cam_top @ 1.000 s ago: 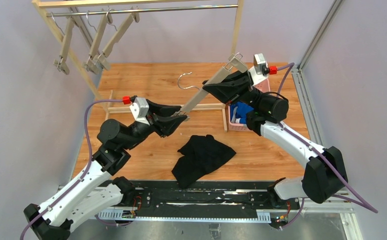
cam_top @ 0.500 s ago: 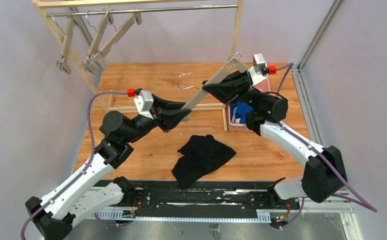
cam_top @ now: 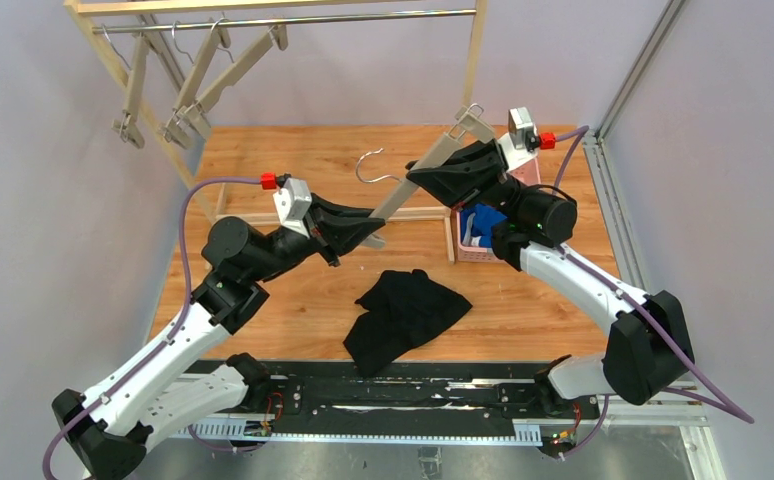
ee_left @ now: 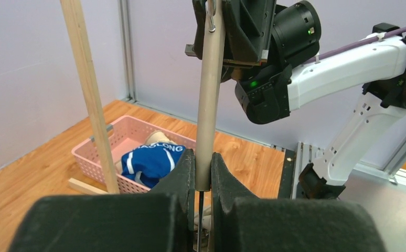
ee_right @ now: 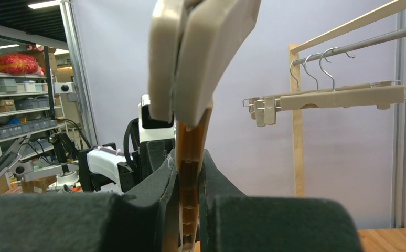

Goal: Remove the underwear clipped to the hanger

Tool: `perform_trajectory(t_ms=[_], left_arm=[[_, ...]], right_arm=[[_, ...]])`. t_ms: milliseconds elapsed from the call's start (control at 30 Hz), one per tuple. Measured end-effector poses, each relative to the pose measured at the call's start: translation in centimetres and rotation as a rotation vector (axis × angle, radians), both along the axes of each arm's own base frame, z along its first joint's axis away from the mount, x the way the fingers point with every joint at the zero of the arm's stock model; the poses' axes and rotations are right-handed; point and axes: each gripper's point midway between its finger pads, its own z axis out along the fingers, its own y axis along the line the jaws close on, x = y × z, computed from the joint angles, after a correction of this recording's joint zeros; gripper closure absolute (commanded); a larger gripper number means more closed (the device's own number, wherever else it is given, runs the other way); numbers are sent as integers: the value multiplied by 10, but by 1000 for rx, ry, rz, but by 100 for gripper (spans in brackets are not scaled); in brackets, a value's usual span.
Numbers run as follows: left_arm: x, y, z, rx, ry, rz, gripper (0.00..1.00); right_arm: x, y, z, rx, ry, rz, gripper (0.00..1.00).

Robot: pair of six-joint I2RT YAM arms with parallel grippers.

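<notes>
Left gripper (ee_left: pixel 203 169) has closed on hanger (ee_left: pixel 211 94); blue underwear (ee_left: pixel 149 164) reads "HAOLONG".

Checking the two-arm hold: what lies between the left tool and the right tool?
The hanger spans it, gripped by the left tool and the right tool; the top view shows it.

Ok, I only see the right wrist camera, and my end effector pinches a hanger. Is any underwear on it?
Observer: None shows on the hanger; black underwear lies on the table.
Operator: Who holds the other end?
Observer: The left end effector is shut on it.
Operator: Any other underwear?
Observer: Blue underwear sits in the pink basket.
</notes>
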Motion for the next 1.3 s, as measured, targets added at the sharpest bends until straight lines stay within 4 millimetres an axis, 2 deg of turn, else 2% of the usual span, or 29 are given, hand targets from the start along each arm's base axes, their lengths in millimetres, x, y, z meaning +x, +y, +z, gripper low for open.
perform_trajectory(t_ms=[133,167,200,400,500,600,700,833,967,1067,1200,1233,1300], left_arm=[[-2,-1,3,-1,24,-14,100],[-3,-1,7,-4,25,-16,100],[-3,-2,11,-9,24,-20,100],[-6,7,27,-20,28,9,100],[-3,17,24,17,59,72,100],[5,34,17,83,109,182,100],[17,62,-1,187,184,346,100],[26,100,-43,352,296,539,100],[28,131,-79,535,409,678,100],[31,141,-92,623,456,732,100],[39,144,-110,720,502,770,100],[42,143,-114,738,513,773,100],[48,141,-122,764,537,772,100]], right_arm=[[0,-1,2,9,8,2,51],[1,-1,1,8,13,3,42],[2,0,-2,4,19,1,38],[9,4,-19,-26,57,-7,37],[12,5,-28,-42,70,-18,36],[16,8,-49,-94,108,-43,36],[22,9,-81,-209,171,-110,36],[21,12,-116,-395,226,-278,36],[-2,19,-168,-659,184,-391,34],[-4,6,-225,-860,206,-452,33],[-16,-19,-317,-1123,295,-472,33],[-22,-23,-336,-1180,311,-462,33],[-32,-26,-359,-1260,324,-440,33]])
